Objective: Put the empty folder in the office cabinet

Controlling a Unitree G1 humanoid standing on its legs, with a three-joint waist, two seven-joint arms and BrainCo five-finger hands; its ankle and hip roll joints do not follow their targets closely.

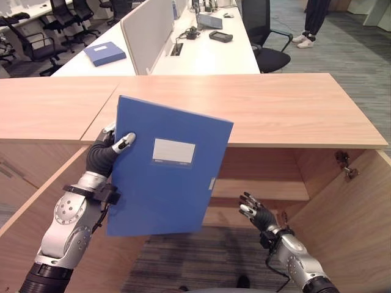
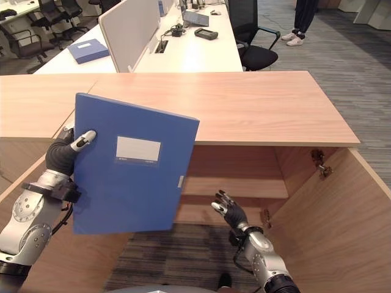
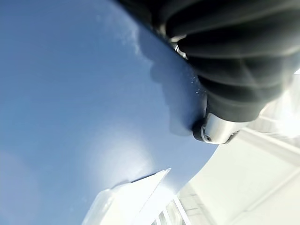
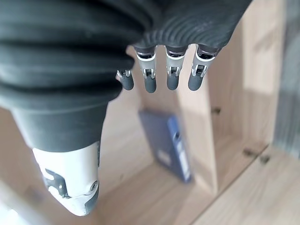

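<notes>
1. The blue folder is hanging upright and slightly tilted in front of the open office cabinet, covering the left part of the cabinet's opening, so whatever is lying behind it there cannot be made out.
2. The left hand is gripping the folder by its upper left edge, thumb pressing on the front face; the fingers behind the cover are hidden.
3. The right hand is hovering low before the cabinet's opening, fingers spread and relaxed, touching nothing.
4. In the right wrist view, another blue folder is lying flat on the cabinet's shelf.
5. The cabinet door on the right is standing open.
6. A further blue folder is lying on the white desk beyond.
</notes>
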